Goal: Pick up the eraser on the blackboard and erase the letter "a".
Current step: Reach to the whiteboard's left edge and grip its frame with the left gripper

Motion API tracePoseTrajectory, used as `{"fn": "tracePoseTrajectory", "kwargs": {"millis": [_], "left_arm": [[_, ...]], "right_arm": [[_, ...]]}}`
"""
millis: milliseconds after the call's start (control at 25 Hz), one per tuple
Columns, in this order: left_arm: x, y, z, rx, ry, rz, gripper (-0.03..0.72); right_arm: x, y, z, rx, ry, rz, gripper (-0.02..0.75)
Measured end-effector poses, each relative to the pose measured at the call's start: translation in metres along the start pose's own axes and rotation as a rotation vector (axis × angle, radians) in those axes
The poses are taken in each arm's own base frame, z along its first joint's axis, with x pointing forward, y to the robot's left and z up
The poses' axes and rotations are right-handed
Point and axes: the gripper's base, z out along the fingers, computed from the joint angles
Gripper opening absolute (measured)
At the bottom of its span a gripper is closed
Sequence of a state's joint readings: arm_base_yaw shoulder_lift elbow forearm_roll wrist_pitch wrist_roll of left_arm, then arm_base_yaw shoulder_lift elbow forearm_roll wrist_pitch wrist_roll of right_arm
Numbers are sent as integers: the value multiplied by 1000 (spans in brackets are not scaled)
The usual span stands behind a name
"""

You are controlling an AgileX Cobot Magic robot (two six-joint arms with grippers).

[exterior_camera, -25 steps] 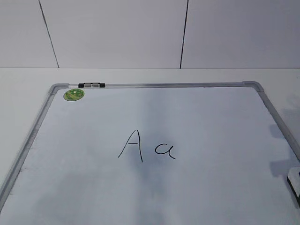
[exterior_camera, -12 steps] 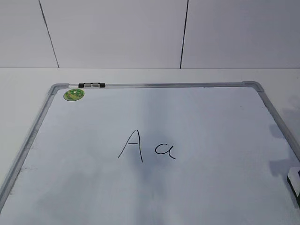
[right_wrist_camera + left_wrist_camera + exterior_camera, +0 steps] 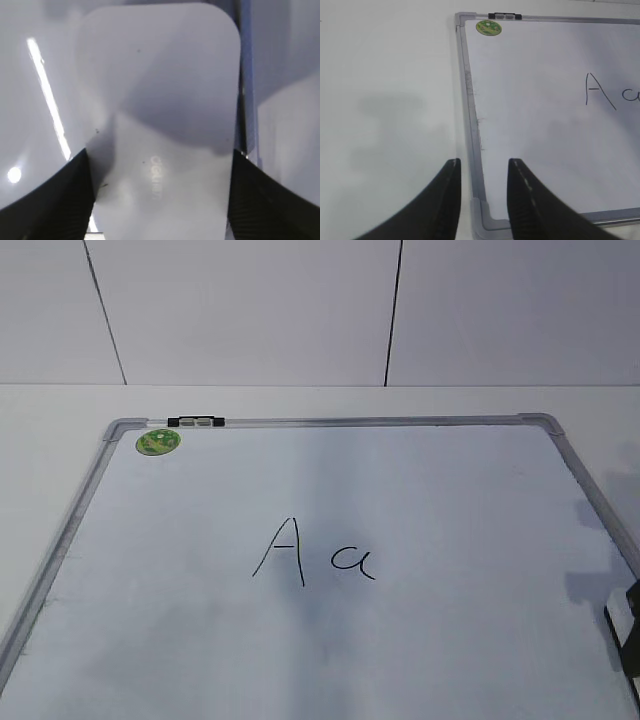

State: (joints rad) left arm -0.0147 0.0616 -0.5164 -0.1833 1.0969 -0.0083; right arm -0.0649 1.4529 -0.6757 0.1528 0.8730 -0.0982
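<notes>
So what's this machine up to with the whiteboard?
It is meant to wipe off the small letter "a" on the whiteboard. The right pincer is straddling the white eraser, a finger along each long side, at the board's right edge. The left pincer hangs idle and empty over the board's near left corner. Both letters, the capital "A" too, are untouched.

One whiteboard [image 3: 330, 660] lay on the bench [image 3: 40, 410], bearing two letters: one capital "A" [image 3: 281, 551] and one letter "a" [image 3: 354, 561]. There was one green sticker [image 3: 158, 441], one clip [image 3: 196, 421] and one eraser [image 3: 160, 125].
</notes>
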Motion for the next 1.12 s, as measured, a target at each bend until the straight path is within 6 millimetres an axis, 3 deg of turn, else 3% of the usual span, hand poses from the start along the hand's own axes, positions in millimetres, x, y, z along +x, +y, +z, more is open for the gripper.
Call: {"fn": "tracePoseTrajectory", "kwargs": {"millis": [200,560,1120], "left_arm": [[-12,-1,15,17,79,-34,239],[-49,0,44,3,229,-80,239],[-92,7,132,-6,563,-188,239]], "right_arm": [[-8,3,-6,-25,-28,17,547],[-14,9,-12,-81,-53,50,547],[-15,15,-15,-153,-55,15,547]]}}
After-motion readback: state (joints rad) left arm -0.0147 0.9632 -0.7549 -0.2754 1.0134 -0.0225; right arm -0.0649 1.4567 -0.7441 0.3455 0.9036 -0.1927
